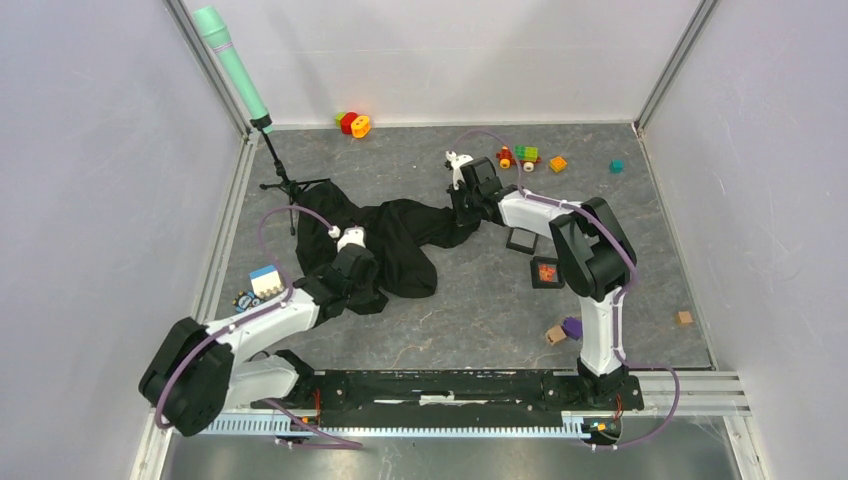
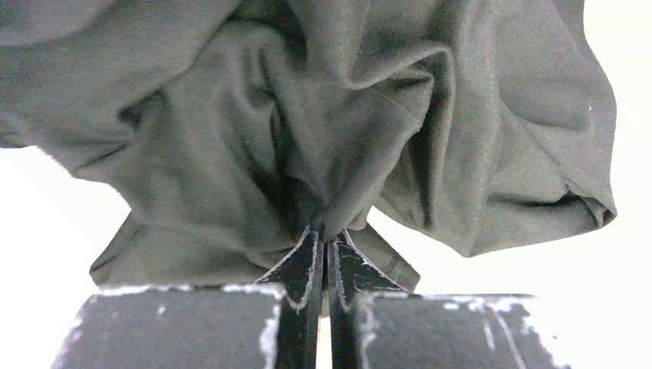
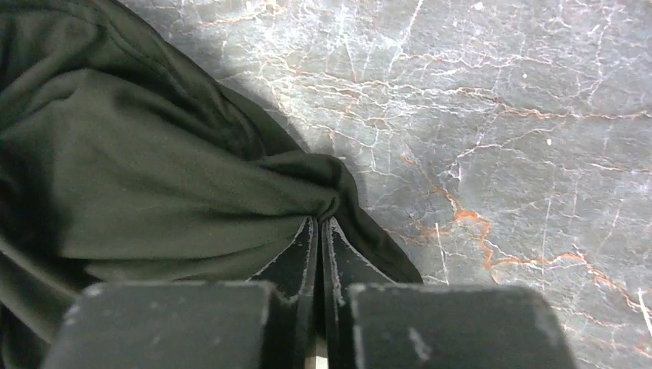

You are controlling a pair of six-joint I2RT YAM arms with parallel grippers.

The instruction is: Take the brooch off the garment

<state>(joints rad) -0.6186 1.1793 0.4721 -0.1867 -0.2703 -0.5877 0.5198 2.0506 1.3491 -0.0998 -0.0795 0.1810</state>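
A black garment [image 1: 405, 235] is seen bunched on the grey marbled worktop [image 1: 480, 320], held at both ends. The left hand [image 2: 326, 238] is closed tight on a pinch of fabric, and the right hand [image 3: 319, 224] is likewise clamped on a fold. The brooch cannot be made out among the folds.

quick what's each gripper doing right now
Left gripper: closed, pinching a fold of the crumpled black fabric T-shirt.
Right gripper: closed, pinching the same T-shirt near its edge.

Garment [image 1: 405, 240] between left gripper [image 2: 326, 234] and right gripper [image 3: 319, 224]; blocks [image 1: 522, 157] behind it.
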